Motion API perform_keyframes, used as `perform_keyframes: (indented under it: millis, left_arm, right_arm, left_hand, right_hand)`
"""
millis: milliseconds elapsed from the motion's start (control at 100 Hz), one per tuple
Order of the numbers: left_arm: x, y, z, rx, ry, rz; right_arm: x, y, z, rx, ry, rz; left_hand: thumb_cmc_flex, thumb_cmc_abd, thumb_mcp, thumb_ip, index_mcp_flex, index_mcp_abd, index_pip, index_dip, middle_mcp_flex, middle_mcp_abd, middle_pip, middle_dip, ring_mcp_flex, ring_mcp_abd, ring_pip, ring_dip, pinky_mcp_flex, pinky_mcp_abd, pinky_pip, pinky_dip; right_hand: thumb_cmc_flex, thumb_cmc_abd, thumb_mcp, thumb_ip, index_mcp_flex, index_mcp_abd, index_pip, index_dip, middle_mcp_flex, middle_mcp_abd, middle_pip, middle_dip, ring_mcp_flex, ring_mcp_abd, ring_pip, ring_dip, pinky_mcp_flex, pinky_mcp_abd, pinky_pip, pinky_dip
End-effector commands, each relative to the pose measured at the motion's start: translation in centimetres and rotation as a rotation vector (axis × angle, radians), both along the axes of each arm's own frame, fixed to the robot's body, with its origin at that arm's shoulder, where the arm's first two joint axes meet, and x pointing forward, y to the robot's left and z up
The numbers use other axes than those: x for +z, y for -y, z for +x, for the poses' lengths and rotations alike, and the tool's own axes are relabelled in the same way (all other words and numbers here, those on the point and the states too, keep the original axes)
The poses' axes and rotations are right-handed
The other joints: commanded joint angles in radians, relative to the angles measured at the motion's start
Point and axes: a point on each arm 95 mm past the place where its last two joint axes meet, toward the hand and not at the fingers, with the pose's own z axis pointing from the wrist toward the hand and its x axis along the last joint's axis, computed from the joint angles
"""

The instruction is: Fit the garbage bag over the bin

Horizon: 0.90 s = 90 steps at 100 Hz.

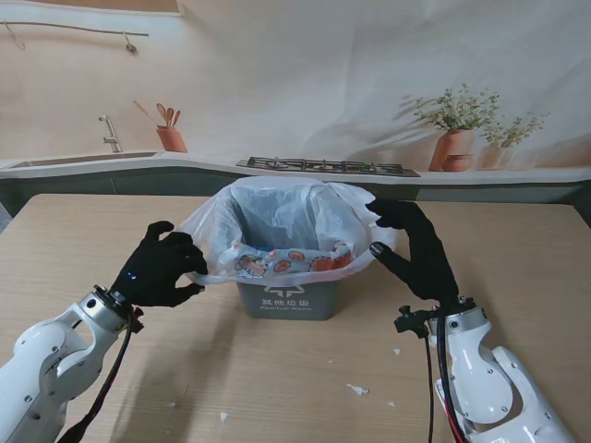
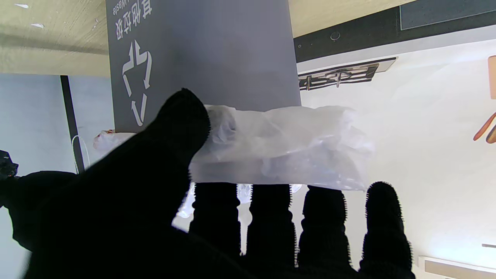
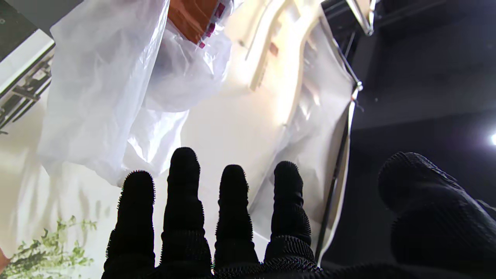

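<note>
There is 1 bin, 1 garbage bag and 2 robot hands, both in black gloves. The grey bin stands upright on the wooden surface between the 2 hands, and the white bag sits in it with its mouth opened and draped outward over the rim. A printed band of orange figures shows along the bag's near edge.

The left robot hand reaches in from the left of the bin, at rim height, fingers curled. In the left wrist view its thumb presses onto a bunched fold of the bag, with the 4 fingers lined up on the other side of the fold, so this hand pinches the bag edge just beside the bin wall.

The right robot hand stands to the right of the bin, palm turned toward it, fingers pointing left toward the bag. Its fingertips lie at the bag's right edge. In the right wrist view the 4 fingers are straight and spread, the thumb well apart from them, and the bag hangs just past the fingertips; nothing is gripped.

A few small white scraps lie on the surface nearer to me than the bin.
</note>
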Motion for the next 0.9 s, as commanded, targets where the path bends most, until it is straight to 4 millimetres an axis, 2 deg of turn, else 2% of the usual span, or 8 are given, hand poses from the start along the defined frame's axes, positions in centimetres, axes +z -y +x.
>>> perform_keyframes:
  millis: [0, 80, 230, 330, 510, 590, 640, 890]
  left_arm:
    - [-0.2, -0.1, 0.0, 0.008, -0.012, 0.009]
    - [-0.2, -0.1, 0.0, 0.008, -0.013, 0.009]
    - [-0.2, 0.0, 0.0, 0.004, -0.015, 0.010]
    - [-0.3, 0.0, -0.1, 0.007, -0.013, 0.006]
    - [-0.3, 0.1, -0.1, 0.007, -0.010, 0.003]
    - [-0.3, 0.1, -0.1, 0.007, -0.011, 0.003]
    - [-0.3, 0.1, -0.1, 0.007, -0.011, 0.004]
    - [-0.4, 0.0, -0.1, 0.009, -0.015, 0.004]
  right_arm:
    - [0.3, -0.6, -0.1, 0.014, 0.027, -0.019]
    - [1.0, -0.6, -0.2, -0.041, 0.141, -0.052]
    - [3.1, -0.4, -1.2, -0.126, 0.336, -0.135]
    - [4.1, -0.8, -1.5, -0.141, 0.388, -0.141]
    - [4.4, -4.0, -1.0, -0.010, 0.425, -0.262]
    - [3.9, -5.5, -0.3, 0.057, 0.441, -0.372]
    - [3.6, -6.2, 0.1, 0.081, 0.461, -0.444]
    - [2.1, -8.2, 1.2, 0.128, 0.493, -0.634]
  left_hand:
    - [0.001, -0.025, 0.032, -0.039, 0.030, 0.002, 0.043, 0.007, -0.024, 0.017, 0.006, 0.006, -0.002, 0.017, 0.010, 0.014, -0.021, 0.032, -0.008, 0.003]
    - [0.001, -0.024, 0.031, -0.039, 0.030, 0.002, 0.042, 0.007, -0.025, 0.018, 0.006, 0.006, -0.003, 0.015, 0.009, 0.014, -0.020, 0.032, -0.009, 0.003]
    - [0.001, -0.025, 0.032, -0.039, 0.030, 0.003, 0.043, 0.007, -0.026, 0.017, 0.006, 0.006, -0.002, 0.017, 0.010, 0.015, -0.020, 0.032, -0.009, 0.003]
    - [0.001, -0.025, 0.032, -0.039, 0.030, 0.000, 0.043, 0.008, -0.027, 0.018, 0.006, 0.006, -0.002, 0.017, 0.010, 0.015, -0.021, 0.032, -0.009, 0.002]
    - [0.001, -0.025, 0.032, -0.039, 0.030, 0.002, 0.043, 0.008, -0.027, 0.018, 0.006, 0.006, -0.002, 0.016, 0.010, 0.015, -0.020, 0.031, -0.009, 0.002]
    - [0.001, -0.025, 0.032, -0.039, 0.030, 0.003, 0.043, 0.008, -0.029, 0.016, 0.006, 0.006, -0.002, 0.016, 0.010, 0.015, -0.020, 0.031, -0.009, 0.002]
    - [0.000, -0.025, 0.032, -0.039, 0.030, 0.001, 0.043, 0.008, -0.027, 0.015, 0.006, 0.006, -0.001, 0.015, 0.010, 0.015, -0.020, 0.032, -0.009, 0.002]
    - [-0.001, -0.024, 0.031, -0.039, 0.029, 0.001, 0.042, 0.007, -0.027, 0.016, 0.007, 0.006, -0.002, 0.017, 0.010, 0.016, -0.020, 0.032, -0.009, 0.002]
  right_hand:
    - [0.020, -0.003, -0.025, 0.059, -0.014, -0.015, -0.027, -0.020, -0.026, -0.005, -0.022, -0.017, -0.024, -0.008, -0.018, -0.013, -0.016, 0.002, -0.040, -0.006]
    - [0.065, -0.002, -0.043, 0.061, 0.034, 0.004, -0.013, -0.021, 0.030, 0.003, 0.026, -0.003, 0.011, -0.002, 0.044, 0.013, 0.018, -0.009, -0.008, 0.034]
    - [0.116, -0.006, -0.064, 0.067, 0.076, 0.013, 0.035, -0.017, 0.087, -0.008, 0.136, 0.053, 0.061, -0.022, 0.218, 0.097, 0.038, -0.050, 0.164, 0.089]
    - [0.164, -0.022, -0.074, 0.068, 0.093, 0.047, 0.060, -0.018, 0.103, -0.008, 0.144, 0.070, 0.071, -0.028, 0.231, 0.105, 0.036, -0.061, 0.194, 0.076]
    - [0.261, -0.076, -0.067, 0.078, 0.170, 0.114, 0.080, -0.060, 0.173, -0.015, 0.080, 0.033, 0.127, -0.040, 0.119, 0.051, 0.055, -0.044, 0.164, 0.017]
    - [0.187, -0.115, 0.103, 0.057, 0.162, 0.151, 0.078, -0.094, 0.177, -0.011, 0.065, 0.028, 0.136, -0.039, 0.074, 0.030, 0.065, -0.031, 0.128, -0.017]
    - [0.156, -0.121, 0.143, 0.050, 0.158, 0.171, 0.075, -0.100, 0.180, -0.001, 0.052, 0.022, 0.134, -0.029, 0.061, 0.024, 0.064, -0.026, 0.117, -0.025]
    - [0.111, -0.117, 0.133, 0.040, 0.180, 0.191, 0.076, -0.105, 0.201, 0.024, 0.055, 0.023, 0.132, 0.001, 0.071, 0.028, 0.054, -0.007, 0.102, -0.033]
